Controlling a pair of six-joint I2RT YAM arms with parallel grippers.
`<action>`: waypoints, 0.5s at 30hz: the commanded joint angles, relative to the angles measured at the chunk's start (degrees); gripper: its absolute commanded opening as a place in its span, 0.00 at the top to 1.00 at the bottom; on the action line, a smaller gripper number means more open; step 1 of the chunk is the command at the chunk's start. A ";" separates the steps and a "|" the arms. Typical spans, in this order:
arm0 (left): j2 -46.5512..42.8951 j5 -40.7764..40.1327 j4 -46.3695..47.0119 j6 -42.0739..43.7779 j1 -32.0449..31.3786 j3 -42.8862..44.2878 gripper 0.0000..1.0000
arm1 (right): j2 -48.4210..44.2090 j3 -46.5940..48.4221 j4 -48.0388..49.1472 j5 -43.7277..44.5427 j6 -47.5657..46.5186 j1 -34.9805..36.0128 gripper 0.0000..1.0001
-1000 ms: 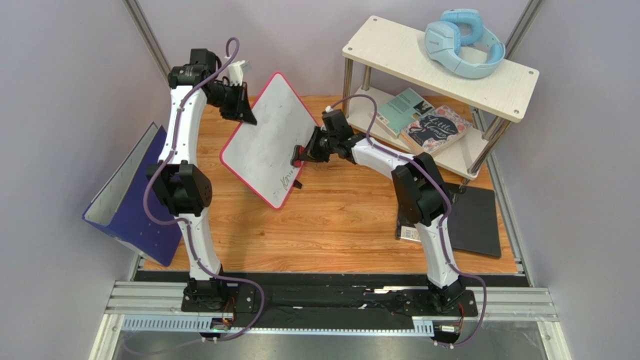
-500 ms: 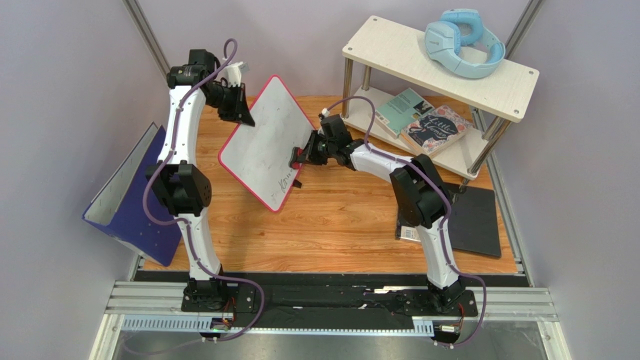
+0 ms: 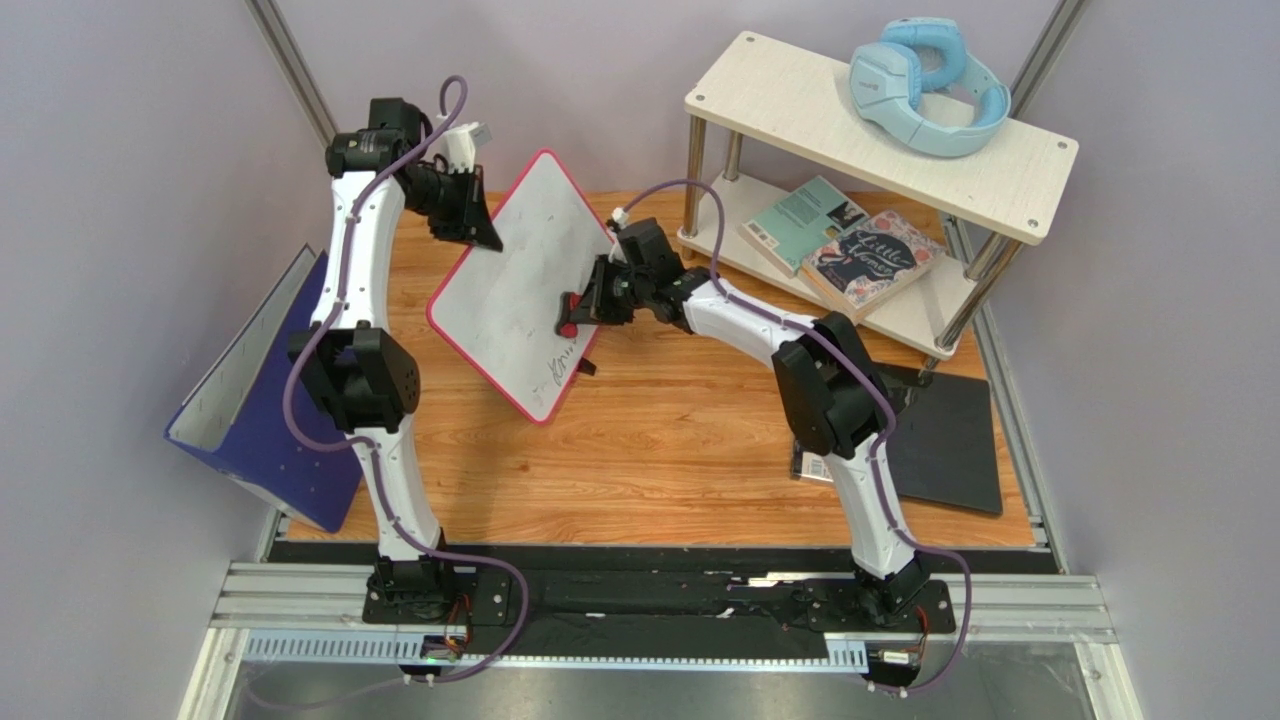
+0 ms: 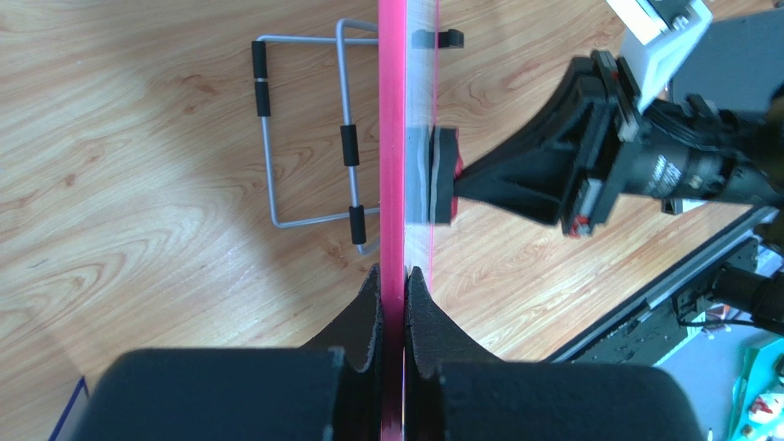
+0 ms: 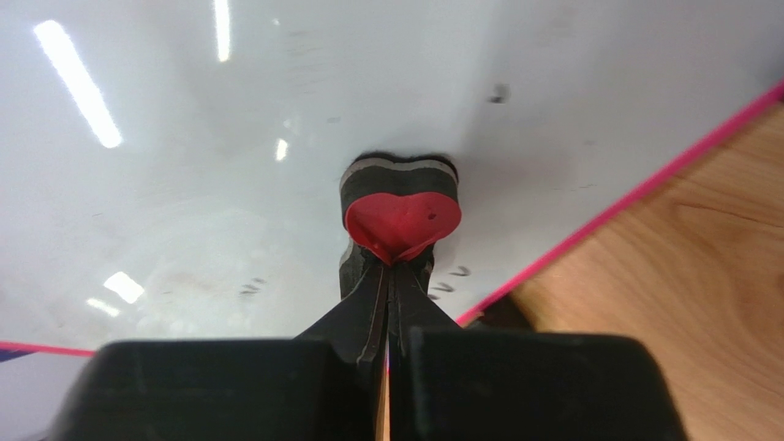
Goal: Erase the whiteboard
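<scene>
The whiteboard [image 3: 519, 278], white with a red-pink border, is held tilted above the wooden table. My left gripper [image 3: 473, 225] is shut on its upper left edge; in the left wrist view the pads [image 4: 373, 312] pinch the pink rim [image 4: 393, 147] seen edge-on. My right gripper [image 3: 586, 308] is shut on a red heart-shaped eraser [image 5: 401, 220], whose grey felt presses flat on the board's face [image 5: 230, 138]. The eraser also shows in the left wrist view [image 4: 444, 175]. Faint dark marks [image 5: 446, 280] sit near the board's lower edge, and writing [image 3: 564, 360] near its lower corner.
A blue-purple folder [image 3: 256, 398] leans at the left wall. A wire stand [image 4: 313, 156] lies on the table under the board. A white shelf [image 3: 887, 135] at the back right holds blue headphones [image 3: 924, 83] and books [image 3: 857, 248]. A black mat [image 3: 939, 435] lies at right.
Both arms and the board have shifted a little to the left. The eraser has slid leftwards and slightly upwards across the board's face.
</scene>
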 commanded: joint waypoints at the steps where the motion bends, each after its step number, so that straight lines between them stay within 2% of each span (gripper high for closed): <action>1: -0.10 -2.94 -0.37 6.42 -2.01 -0.05 1.00 | 2.64 10.51 2.28 -7.64 -0.47 9.70 1.00; 11: -0.10 -3.11 -0.28 6.33 -2.01 -0.31 1.00 | 1.94 13.59 0.32 -4.39 0.68 15.50 1.00; 15: -0.37 -3.20 -0.28 6.33 -2.01 -0.23 1.00 | 0.89 13.51 -1.00 0.35 -0.47 14.63 1.00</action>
